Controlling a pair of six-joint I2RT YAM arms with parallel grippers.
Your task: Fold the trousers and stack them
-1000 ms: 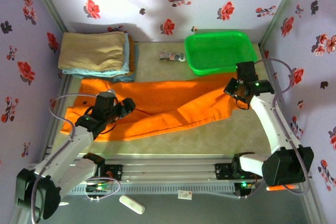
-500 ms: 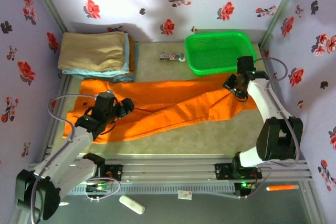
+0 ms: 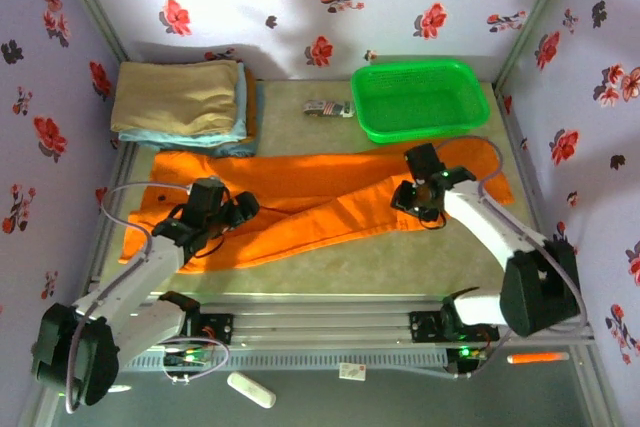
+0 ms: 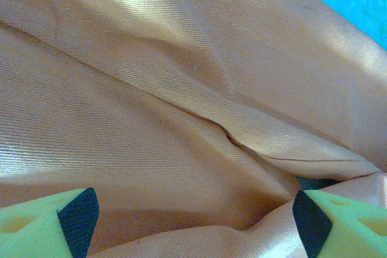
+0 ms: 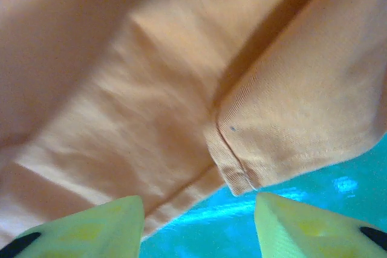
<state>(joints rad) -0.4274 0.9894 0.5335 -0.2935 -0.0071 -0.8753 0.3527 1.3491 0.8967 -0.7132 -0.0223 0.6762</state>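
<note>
- Now, the bright orange soft-cloth trousers (image 3: 320,197) lie stretched lengthwise across the middle of the beige table mat (image 3: 400,257), waist end to the left. The two long legs run off to the right and overlap partway along.
- By my reckoning the job is barely begun. The legs look roughly brought together, but there's no crosswise fold yet and the garment is nowhere near compact.
- The stacking is all ahead too. The tan folded cloth (image 3: 180,97) sits on the light blue folded cloth (image 3: 235,145) in the far left corner, and the trousers lie just in front of that pile, not on it.
- The left gripper (image 3: 235,209) hovers over the waist end. Its wrist camera shows the foam fingertips (image 4: 75,216) spread wide, with rumpled orange cloth below and nothing pinched.
- The right gripper (image 3: 420,202) is over the nearer leg's cuff, parted and holding nothing. From its wrist camera the hem corner lies just past the tips, with bare table between them.
- Hard to call from here: whether either gripper actually touches the cloth.
- The left arm covers part of the waist end, and the right arm crosses the far leg where it runs near the green plastic basket (image 3: 420,97).
- A small object (image 3: 328,108) at the back, between pile and basket, is too small to identify.
</note>
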